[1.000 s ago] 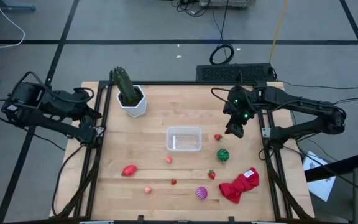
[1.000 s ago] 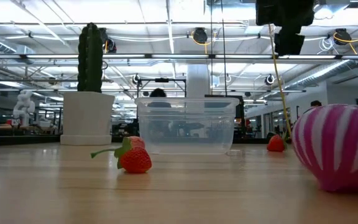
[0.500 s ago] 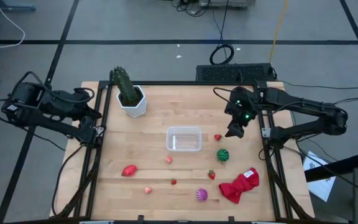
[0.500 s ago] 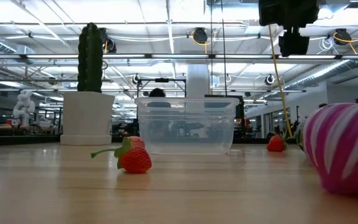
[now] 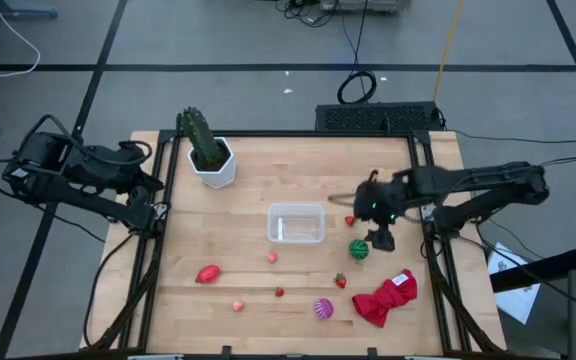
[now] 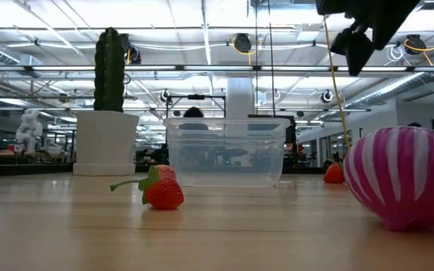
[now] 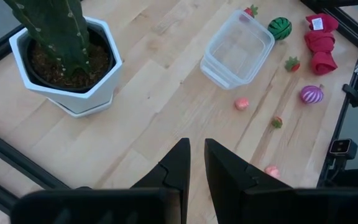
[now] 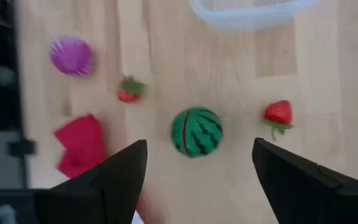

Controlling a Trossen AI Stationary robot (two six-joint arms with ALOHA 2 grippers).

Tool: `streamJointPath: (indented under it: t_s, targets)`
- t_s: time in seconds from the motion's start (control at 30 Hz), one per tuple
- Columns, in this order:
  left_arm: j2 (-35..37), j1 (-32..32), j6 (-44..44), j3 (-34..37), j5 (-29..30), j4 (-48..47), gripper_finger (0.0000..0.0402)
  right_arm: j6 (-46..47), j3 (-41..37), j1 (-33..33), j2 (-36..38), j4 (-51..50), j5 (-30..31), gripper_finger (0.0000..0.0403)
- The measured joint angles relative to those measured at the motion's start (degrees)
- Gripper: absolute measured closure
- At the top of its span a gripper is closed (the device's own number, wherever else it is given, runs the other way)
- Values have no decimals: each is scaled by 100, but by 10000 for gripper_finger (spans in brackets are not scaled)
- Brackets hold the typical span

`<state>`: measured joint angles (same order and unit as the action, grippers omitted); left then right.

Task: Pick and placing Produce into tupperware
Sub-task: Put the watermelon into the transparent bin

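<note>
Two spread fingers of your right gripper (image 8: 197, 163) hover above the green striped ball (image 8: 196, 132), beside the tupperware (image 5: 296, 223); bare wood surrounds the ball.

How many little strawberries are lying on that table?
3, as far as shows. One strawberry lies just right of the clear tub; one sits between the green striped ball and the purple piece; a tiny one lies below the tub.
</note>
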<state>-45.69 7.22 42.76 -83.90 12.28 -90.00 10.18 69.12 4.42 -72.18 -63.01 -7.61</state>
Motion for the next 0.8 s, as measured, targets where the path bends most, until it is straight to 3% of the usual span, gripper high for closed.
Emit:
streamJointPath:
  t_s: [0.17,0.23,0.43,0.8]
  targets:
    - [0,-1,-13,0,21,0,350,-269,799,548,-896,-1016,1237,119]
    - [0,-1,-20,0,21,1,350,-360,994,605,-1185,-1265,1420,119]
    - [0,1,-22,0,19,0,350,-161,1025,829,-1580,-1096,1068,119]
    - [0,-1,-338,0,-12,-1,350,288,1031,1074,-1526,-940,1029,119]
